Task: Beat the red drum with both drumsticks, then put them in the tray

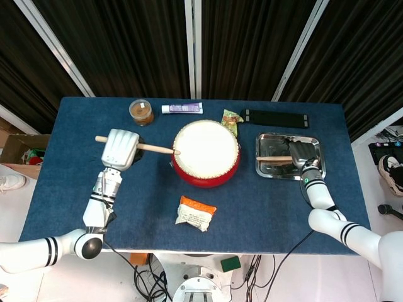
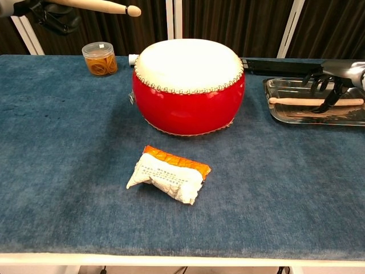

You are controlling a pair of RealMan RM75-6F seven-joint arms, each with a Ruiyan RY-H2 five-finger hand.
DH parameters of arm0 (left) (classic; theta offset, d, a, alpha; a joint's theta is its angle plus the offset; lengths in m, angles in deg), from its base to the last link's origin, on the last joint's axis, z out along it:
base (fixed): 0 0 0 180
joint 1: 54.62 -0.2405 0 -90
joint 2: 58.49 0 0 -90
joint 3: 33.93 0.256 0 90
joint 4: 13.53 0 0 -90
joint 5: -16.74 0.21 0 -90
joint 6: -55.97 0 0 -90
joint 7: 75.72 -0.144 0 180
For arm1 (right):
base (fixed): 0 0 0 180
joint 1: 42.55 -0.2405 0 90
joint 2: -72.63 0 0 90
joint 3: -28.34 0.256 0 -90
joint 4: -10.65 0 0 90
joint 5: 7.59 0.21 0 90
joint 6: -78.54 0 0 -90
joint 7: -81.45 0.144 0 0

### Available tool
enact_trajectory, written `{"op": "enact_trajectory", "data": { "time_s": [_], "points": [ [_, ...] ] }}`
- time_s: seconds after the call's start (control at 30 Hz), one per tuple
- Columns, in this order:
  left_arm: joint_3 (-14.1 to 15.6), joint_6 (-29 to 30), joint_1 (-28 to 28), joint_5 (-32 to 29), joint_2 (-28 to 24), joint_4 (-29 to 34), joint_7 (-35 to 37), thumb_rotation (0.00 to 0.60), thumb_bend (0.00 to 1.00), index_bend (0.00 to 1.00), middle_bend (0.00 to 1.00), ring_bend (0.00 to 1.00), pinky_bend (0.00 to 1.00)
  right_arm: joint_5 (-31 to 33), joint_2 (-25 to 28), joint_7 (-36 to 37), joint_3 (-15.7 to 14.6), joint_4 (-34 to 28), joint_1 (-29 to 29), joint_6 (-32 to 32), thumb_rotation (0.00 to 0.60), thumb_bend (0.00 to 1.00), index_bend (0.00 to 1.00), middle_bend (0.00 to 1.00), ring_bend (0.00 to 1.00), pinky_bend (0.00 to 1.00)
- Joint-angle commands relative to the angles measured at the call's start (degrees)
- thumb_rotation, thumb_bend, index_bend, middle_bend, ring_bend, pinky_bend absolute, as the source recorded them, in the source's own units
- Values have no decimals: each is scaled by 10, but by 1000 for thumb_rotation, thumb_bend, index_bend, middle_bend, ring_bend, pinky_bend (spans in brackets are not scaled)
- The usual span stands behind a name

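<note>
From my head camera, the red drum (image 1: 206,153) is a squat round barrel with a smooth pale skin, sitting mid-table on the blue felt-like cloth (image 1: 264,201). My left hand (image 1: 119,148) is wrapped around a slim wooden drumstick (image 1: 154,148), whose tip reaches the drum's left rim. My right hand (image 1: 303,153) is over the shiny rectangular metal tray (image 1: 264,170), and the second drumstick (image 1: 272,158) lies inside it under my fingers; from here I cannot tell whether I grip it. Along the far edge stand a clear round jar (image 1: 141,112), a purple tube (image 1: 182,108), a small green packet (image 1: 231,117) right behind the drum, and a flat black bar (image 1: 276,118). A crumpled white-and-orange packet (image 1: 196,212) lies in front of the drum.

From my chest camera, the drum's glossy side (image 2: 188,108) is laced with light stitching below the skin. The second stick (image 2: 313,101) lies flat in the tray (image 2: 279,117), and my right fingers (image 2: 332,94) stand apart above it, not clasping. The left stick's rounded tip (image 2: 133,10) hangs above the table. The packet's (image 2: 171,174) small print is unreadable.
</note>
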Motion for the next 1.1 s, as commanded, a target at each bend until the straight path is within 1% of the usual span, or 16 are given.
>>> {"op": "enact_trajectory", "data": {
  "time_s": [0.03, 0.17, 0.2, 0.3, 0.43, 0.57, 0.73, 0.83, 0.97, 1.1],
  "points": [
    [0, -2, 0, 2, 0, 2, 0, 600, 471, 1000, 1000, 984, 1000, -28, 37, 7, 4, -52, 15, -34, 600, 176, 227, 326, 231, 388],
    [-2, -13, 7, -2, 9, -4, 0, 600, 470, 1000, 1000, 983, 1000, -78, 103, 19, 7, -140, 44, -99, 600, 176, 224, 324, 229, 388],
    [-4, -18, 10, -7, 14, -8, -1, 600, 470, 1000, 1000, 983, 1000, -92, 127, 23, 9, -170, 53, -117, 600, 176, 223, 324, 229, 388],
    [-8, -28, 20, -20, 27, -24, -12, 600, 470, 1000, 1000, 982, 1000, -121, 186, 31, 15, -245, 72, -151, 600, 176, 217, 327, 229, 388],
    [-19, -34, 34, -40, 44, -33, -29, 600, 471, 997, 1000, 980, 1000, -145, 251, 37, 27, -338, 83, -172, 600, 176, 216, 347, 237, 388],
    [-33, -41, 49, -66, 54, -24, -49, 600, 470, 990, 1000, 973, 1000, -147, 292, 32, 47, -421, 75, -173, 600, 176, 216, 368, 244, 403],
    [-49, -48, 74, -105, 76, -21, -75, 600, 470, 984, 1000, 968, 1000, -95, 320, 31, 83, -511, 42, -148, 600, 176, 246, 396, 252, 429],
    [-56, -47, 89, -118, 92, -27, -90, 600, 470, 980, 1000, 965, 1000, -51, 319, -5, 96, -542, 8, -144, 600, 176, 272, 409, 255, 432],
    [-68, -43, 107, -137, 106, -31, -106, 600, 470, 974, 1000, 962, 1000, 29, 292, -75, 104, -558, -50, -159, 600, 177, 311, 422, 266, 436],
    [-81, -42, 125, -164, 117, -37, -121, 600, 470, 973, 1000, 959, 1000, 116, 244, -145, 107, -559, -113, -198, 600, 209, 341, 441, 277, 442]
  ]
}}
